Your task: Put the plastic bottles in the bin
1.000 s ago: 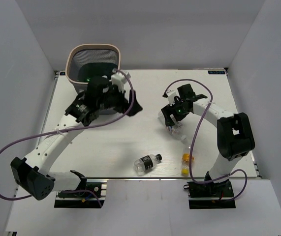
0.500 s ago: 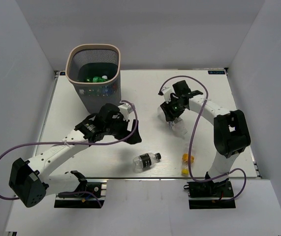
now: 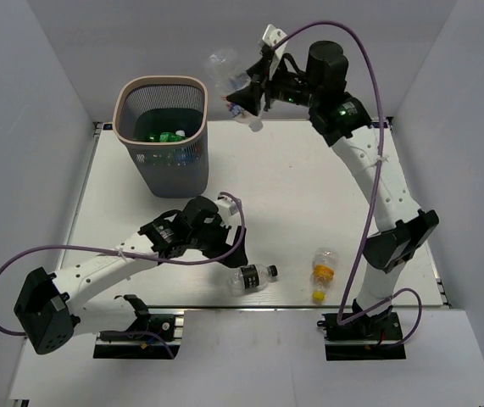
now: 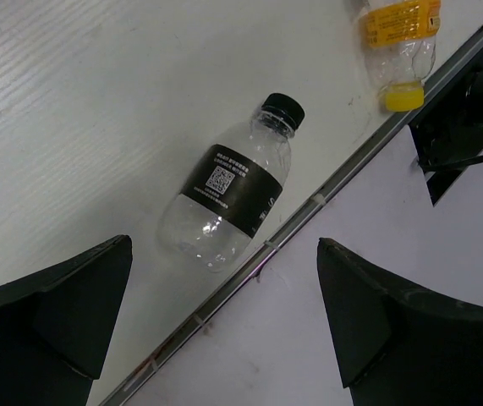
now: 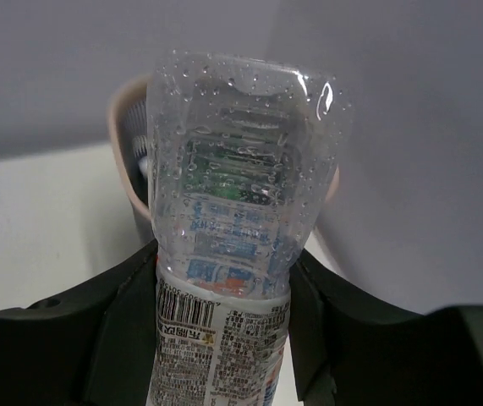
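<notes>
Gripping a clear bottle (image 5: 241, 169) in the right end effector (image 3: 243, 93) above the counter (image 3: 309, 186) far edge, beside the bin (image 3: 162, 80); hovering the wide-open left end effector (image 3: 229, 250) over a black-labelled bottle (image 4: 233, 199) at the near edge.

Seen from above, the clear bottle (image 3: 231, 80) raised beside the bin (image 3: 119, 114) is a blur, its label unreadable. In the right wrist view its near end is cut off by the bottom edge, its cap is out of sight, and it hides most of the bin. The orange-labelled bottle (image 4: 397, 42) is cropped by the left wrist view's top edge. The bottles inside the bin (image 3: 172, 136) are too small to count.
</notes>
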Controlling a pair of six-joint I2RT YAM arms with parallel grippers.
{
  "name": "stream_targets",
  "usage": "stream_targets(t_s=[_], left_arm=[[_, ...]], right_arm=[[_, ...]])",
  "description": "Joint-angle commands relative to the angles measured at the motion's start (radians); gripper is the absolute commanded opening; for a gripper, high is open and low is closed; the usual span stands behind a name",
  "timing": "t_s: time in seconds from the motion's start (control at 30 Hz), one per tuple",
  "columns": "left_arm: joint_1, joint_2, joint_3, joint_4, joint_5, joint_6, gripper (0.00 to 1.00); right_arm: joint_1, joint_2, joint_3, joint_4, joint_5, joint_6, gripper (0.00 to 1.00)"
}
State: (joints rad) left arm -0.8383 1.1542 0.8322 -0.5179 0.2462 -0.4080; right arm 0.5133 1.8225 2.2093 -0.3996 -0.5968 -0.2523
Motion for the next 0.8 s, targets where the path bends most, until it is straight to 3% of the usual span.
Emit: stream_targets(t_s=[0.0, 0.03, 0.07, 0.13, 0.27, 0.43, 0.53, 0.57, 0.6, 0.63, 0.77], left_arm=[[-0.022, -0.036, -0.010, 0.012, -0.038, -0.015, 1.00], [-0.031, -0.036, -0.010, 0.012, -0.048, -0.015, 1.00], [-0.041, -0.036, -0.010, 0.001, -0.048, -0.015, 1.00], [-0.041, -0.036, -0.001, -0.008, -0.061, -0.015, 1.00], [-0.065, -0.036, 0.008, -0.031, -0.082, -0.015, 1.00], [-0.087, -0.045, 0.018, -0.067, -0.104, -0.015, 1.00], [-0.107, -0.054, 0.031, -0.077, -0.126, -0.015, 1.00], [-0.107, -0.054, 0.031, -0.077, -0.127, -0.015, 1.00], [-0.117, -0.054, 0.045, -0.077, -0.136, -0.015, 1.00], [-0.117, -0.041, 0.060, -0.077, -0.136, -0.015, 1.00], [-0.137, 0.019, 0.084, -0.047, -0.145, 0.011, 1.00]], right_arm=[[0.048, 0.044, -0.068, 0.380, -0.118, 0.139, 0.15], [0.075, 0.060, -0.083, 0.457, -0.116, 0.183, 0.17], [0.085, 0.072, -0.097, 0.652, -0.098, 0.227, 0.19], [0.114, 0.145, -0.080, 0.820, -0.078, 0.300, 0.19], [0.154, 0.265, 0.033, 0.946, -0.023, 0.390, 0.19], [0.191, 0.369, 0.086, 0.959, 0.011, 0.395, 0.22], [0.202, 0.388, 0.004, 0.993, 0.044, 0.355, 0.52], [0.202, 0.397, -0.008, 0.996, 0.070, 0.355, 0.74], [0.200, 0.397, -0.010, 0.993, 0.083, 0.369, 0.84], [0.200, 0.400, -0.002, 0.987, 0.094, 0.375, 0.90], [0.191, 0.367, 0.061, 0.932, 0.097, 0.315, 0.90]])
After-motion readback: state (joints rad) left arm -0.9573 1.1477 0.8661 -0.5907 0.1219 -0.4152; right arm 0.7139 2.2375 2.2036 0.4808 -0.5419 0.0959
